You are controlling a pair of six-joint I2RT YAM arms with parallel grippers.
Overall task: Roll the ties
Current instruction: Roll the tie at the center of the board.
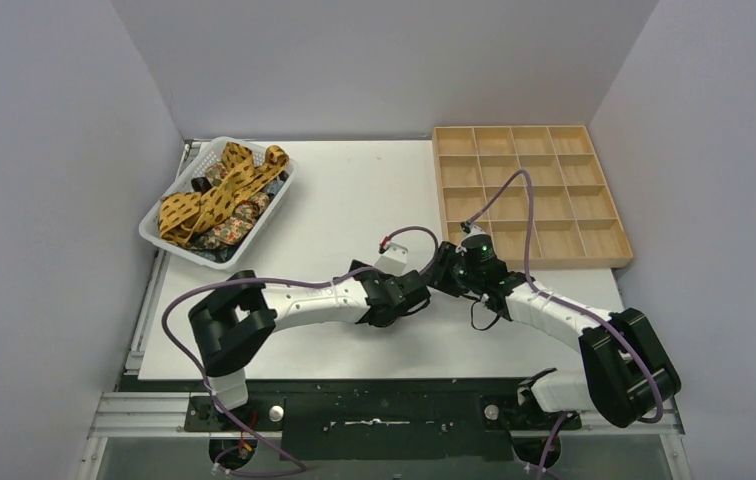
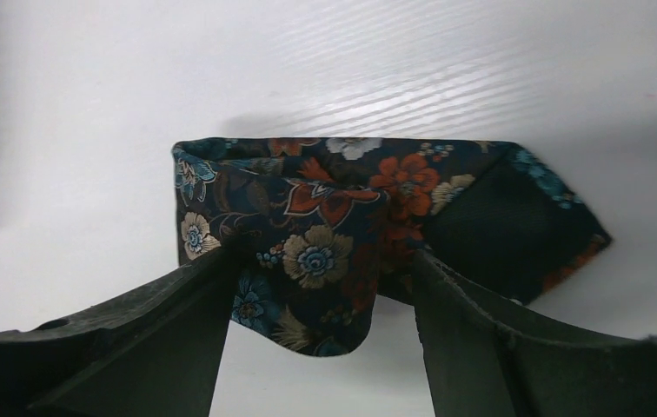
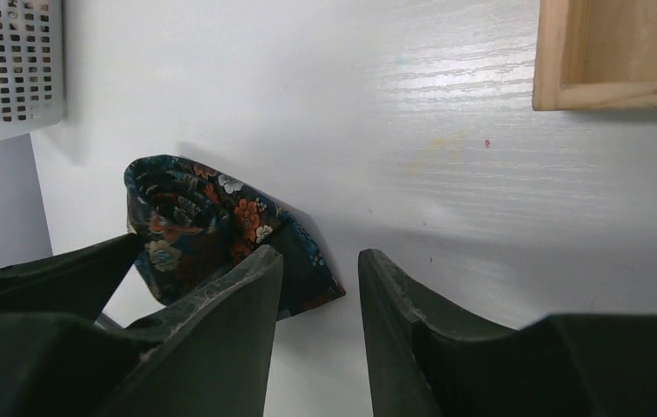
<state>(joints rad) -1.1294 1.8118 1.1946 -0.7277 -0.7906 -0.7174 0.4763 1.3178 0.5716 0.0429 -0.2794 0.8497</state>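
Rolled navy floral tie (image 2: 325, 208) lying crosswise, tip rightward, between left hand's open fingers, right hand (image 3: 321, 256) spread, white mesh basket (image 1: 166, 243) holding mustard ties (image 1: 216, 192)

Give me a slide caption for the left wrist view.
Left gripper with a finger on each side of a rolled dark floral tie lying on the white table.

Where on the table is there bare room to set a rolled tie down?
Widest bare table is the far middle, between the white basket and the wooden tray. A narrower strip lies near left, between basket and left arm. Centre is crowded: the left hand and right hand meet at the floral tie.
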